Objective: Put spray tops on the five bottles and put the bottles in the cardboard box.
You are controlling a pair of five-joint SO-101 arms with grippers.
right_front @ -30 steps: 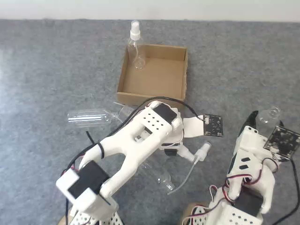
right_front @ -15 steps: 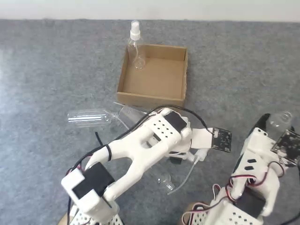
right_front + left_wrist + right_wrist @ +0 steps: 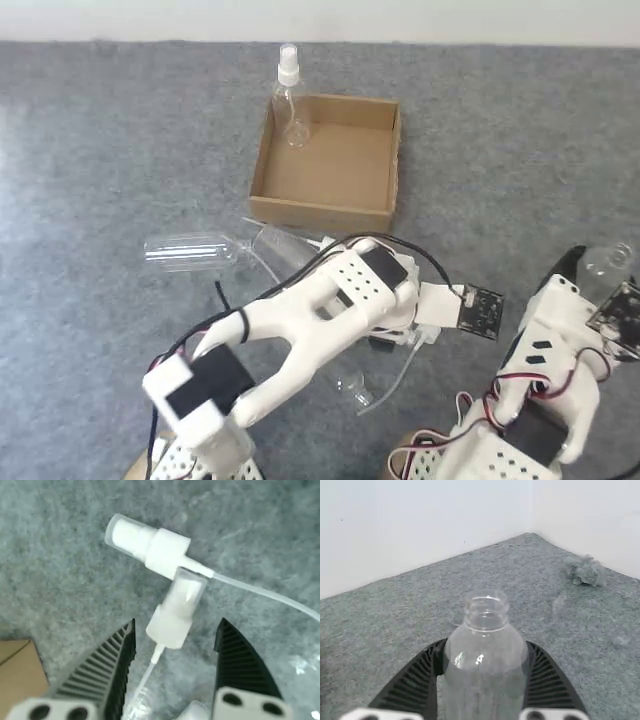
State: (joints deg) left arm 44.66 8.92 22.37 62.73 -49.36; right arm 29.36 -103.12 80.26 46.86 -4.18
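Observation:
Two white spray tops lie crossed on the grey carpet. My left gripper [image 3: 175, 640] is open just above them, its black fingers on either side of the nearer spray top [image 3: 176, 611]; the other spray top [image 3: 146, 542] lies just beyond. My right gripper [image 3: 485, 657] is shut on a clear bottle [image 3: 485, 640], held upright with its neck open. From above, that bottle [image 3: 610, 258] is lifted at the far right. The cardboard box [image 3: 322, 212] holds one bottle with a spray top [image 3: 289, 95] in its far left corner.
An uncapped bottle [image 3: 190, 251] lies on the carpet left of the box. Another bottle [image 3: 285, 243] lies at the box's near wall. A third [image 3: 350, 385] shows partly from under the left arm [image 3: 320, 310]. A thin dip tube [image 3: 395, 375] curves across the carpet nearby.
The left arm has swung to the right and lowered over the spray tops. The right arm has carried its bottle farther to the right.

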